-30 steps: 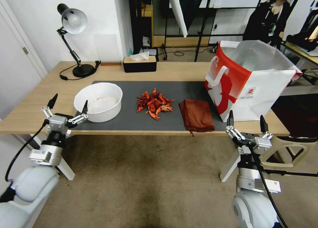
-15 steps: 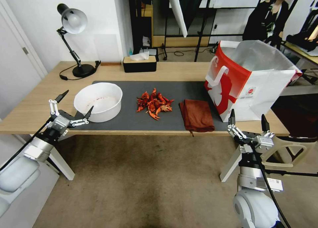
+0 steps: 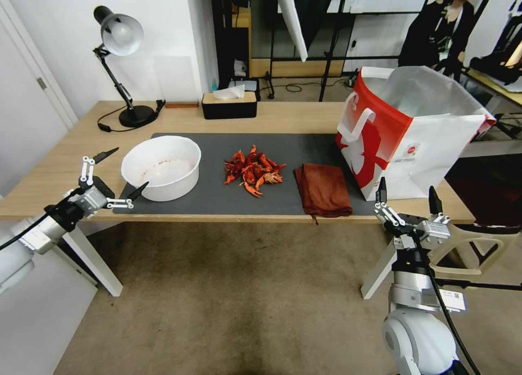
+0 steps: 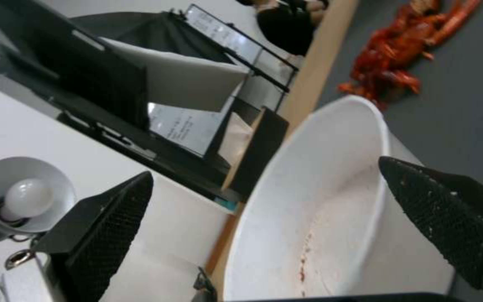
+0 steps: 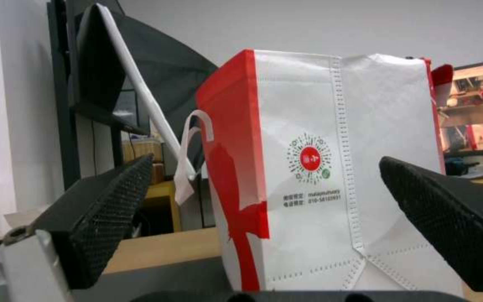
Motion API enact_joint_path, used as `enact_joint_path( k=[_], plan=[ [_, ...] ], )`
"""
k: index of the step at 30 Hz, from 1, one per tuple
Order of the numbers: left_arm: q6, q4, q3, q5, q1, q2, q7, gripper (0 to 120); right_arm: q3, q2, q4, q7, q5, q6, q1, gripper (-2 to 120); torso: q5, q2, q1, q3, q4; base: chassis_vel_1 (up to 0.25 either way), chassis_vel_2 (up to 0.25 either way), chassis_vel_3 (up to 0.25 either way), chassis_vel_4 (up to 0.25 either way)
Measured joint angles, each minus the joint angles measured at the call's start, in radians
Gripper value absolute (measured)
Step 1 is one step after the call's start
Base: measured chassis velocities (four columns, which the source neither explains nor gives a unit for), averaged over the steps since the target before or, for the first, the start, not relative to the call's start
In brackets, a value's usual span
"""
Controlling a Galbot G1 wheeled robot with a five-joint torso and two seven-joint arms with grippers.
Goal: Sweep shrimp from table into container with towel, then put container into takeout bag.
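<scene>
Shrimp (image 3: pixel 253 170) lie between container (image 3: pixel 161 167) and towel (image 3: pixel 324 189), lamp (image 3: pixel 119 65) behind.

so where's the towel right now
In the head view, the dark rust-red cloth towel lies on the grey mat, between the red-orange shrimp pile and the red-and-white paper bag.

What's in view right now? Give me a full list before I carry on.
Table: one, light wood, white legs.
Mat: one, dark grey, on the table.
Container: one, white, left end of the mat.
Shrimp: one pile, red-orange, mid-mat.
Towel: one, rust-red, folded, right of the shrimp.
Bag: one, red and white, upright, right end of the table.
Lamp: one, black, back left corner.
Tissue box: one, black, back edge.
Left gripper: open, just left of the container.
Right gripper: open, before the bag, off the table's front edge.
</scene>
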Motion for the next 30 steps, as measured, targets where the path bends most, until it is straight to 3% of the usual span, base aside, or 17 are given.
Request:
enact_joint_path(
  k=[1, 4, 11, 24, 26, 27, 28, 29, 30],
  plan=[
    [0.0, 0.0, 0.0, 0.0, 0.0, 0.0, 0.0, 100, 0.0, 0.0, 0.0, 0.0, 0.0, 0.0, 0.0, 100, 0.0, 0.0, 0.0, 0.0, 0.0, 0.0, 0.0, 0.0, 0.0],
    [-0.01, 0.033, 0.011, 0.016, 0.002, 0.051, 0.033, 100, 0.0, 0.0, 0.001, -0.002, 0.007, -0.001, 0.002, 100, -0.0001, 0.0, 0.0, 0.0, 0.0, 0.0, 0.0, 0.0, 0.0],
    [-0.016, 0.076, 0.026, 0.037, 0.0, 0.106, 0.081, 100, -0.004, 0.005, 0.001, -0.003, 0.008, -0.002, 0.007, 100, -0.0001, 0.0, 0.0, 0.0, -0.0001, 0.0, 0.0, 0.0, 0.0],
    [-0.03, 0.118, 0.037, 0.106, -0.017, 0.163, 0.161, 100, -0.014, 0.015, 0.001, -0.003, 0.006, -0.006, 0.015, 100, 0.0, 0.0, 0.0, 0.0, 0.0, 0.0, 0.0, 0.0, 0.0],
    [-0.036, 0.132, 0.128, 0.126, -0.091, 0.126, 0.168, 100, -0.015, 0.018, 0.006, -0.003, 0.004, -0.008, 0.015, 100, 0.002, 0.0, 0.0, 0.0, -0.0001, 0.0, 0.0, 0.0, 0.0],
    [-0.036, 0.132, 0.128, 0.126, -0.091, 0.126, 0.168, 100, -0.015, 0.018, 0.006, -0.003, 0.004, -0.008, 0.015, 100, 0.002, 0.0, 0.0, 0.0, -0.0001, 0.0, 0.0, 0.0, 0.0],
    [-0.045, 0.145, 0.184, 0.152, -0.152, 0.095, 0.177, 100, -0.014, 0.017, 0.009, -0.003, 0.004, -0.01, 0.014, 100, -0.0026, 0.0, 0.0, 0.0, 0.0012, 0.0, 0.0, 0.0, 0.0],
    [-0.05, 0.152, 0.207, 0.168, -0.186, 0.081, 0.183, 100, -0.014, 0.017, 0.013, -0.002, 0.004, -0.011, 0.014, 100, -0.0027, 0.0, 0.0, 0.0, 0.0003, 0.0, 0.0, 0.0, 0.0],
    [-0.057, 0.161, 0.235, 0.185, -0.232, 0.066, 0.192, 100, -0.014, 0.016, 0.016, -0.002, 0.005, -0.015, 0.013, 100, -0.0004, 0.0, 0.0, 0.0, -0.0003, 0.0, 0.0, 0.0, 0.0]
  ],
)
